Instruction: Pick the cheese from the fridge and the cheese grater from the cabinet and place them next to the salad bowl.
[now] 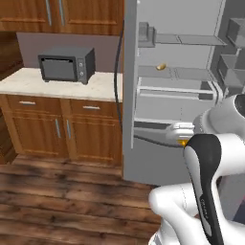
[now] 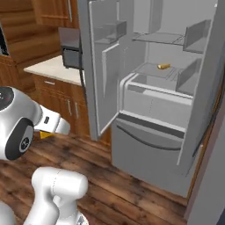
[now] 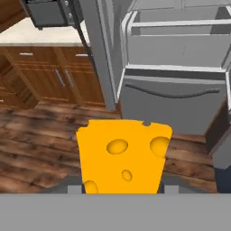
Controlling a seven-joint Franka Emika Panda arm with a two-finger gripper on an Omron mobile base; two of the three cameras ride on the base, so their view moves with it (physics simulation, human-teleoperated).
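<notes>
Jaws clamped on the cheese [image 3: 122,155], wedge sitting upright between them, outside the fridge [image 2: 149,101] and over the wood floor [image 3: 36,149]. Carry w/ steady grip, no fast swings; keep wedge clear of fridge door [image 2: 103,70] ahead while heading for the worktop [image 1: 57,82].

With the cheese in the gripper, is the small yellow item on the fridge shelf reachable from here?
Probably not yet. The gripper is shut on the cheese, low, outside the fridge. The doors stand open and the item lies unblocked on its shelf.
</notes>
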